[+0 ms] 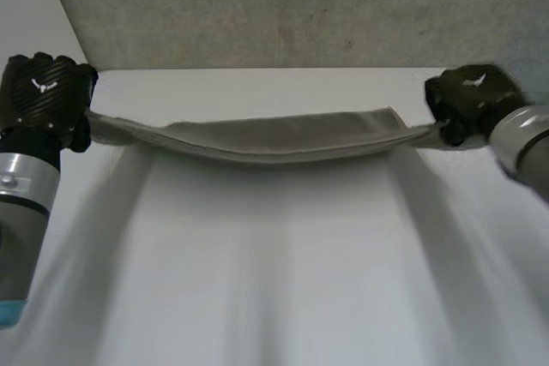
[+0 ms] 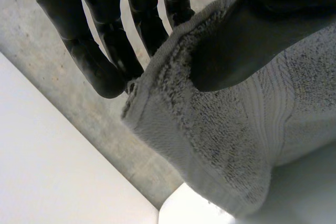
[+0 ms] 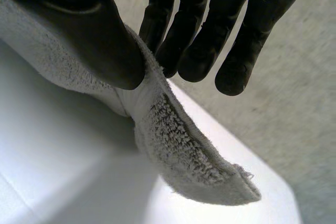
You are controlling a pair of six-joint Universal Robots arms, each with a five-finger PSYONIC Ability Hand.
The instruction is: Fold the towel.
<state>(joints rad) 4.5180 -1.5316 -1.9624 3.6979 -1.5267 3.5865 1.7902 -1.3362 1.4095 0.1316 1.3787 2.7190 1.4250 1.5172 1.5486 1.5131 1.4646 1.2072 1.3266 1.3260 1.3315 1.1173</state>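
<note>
Hanging in a shallow sag between the two hands, the towel (image 1: 283,136) is stretching across the far part of the white table (image 1: 274,280) as a long, narrow, doubled band. Whether its low middle is touching the table cannot be told.

The left hand (image 1: 45,92) is holding the towel's left end and the right hand (image 1: 470,100) is holding its right end. The two are sitting well apart, each near a far corner of the table.

In the left wrist view, the thumb (image 2: 236,40) is pressing down on the looped face of the cloth. The nearly straight fingers (image 2: 105,61) are reaching behind its edge, so the end is being pinched between them. A corner of the towel is drooping past the hand.

In the right wrist view, the thumb (image 3: 89,30) is likewise bearing on the cloth. Its fingers (image 3: 236,35) are lying close together on the other side, pinching the end, and the loose corner is curling down toward the table beneath.

A grey speckled surface (image 1: 283,6) is showing beyond the table's far edge.
</note>
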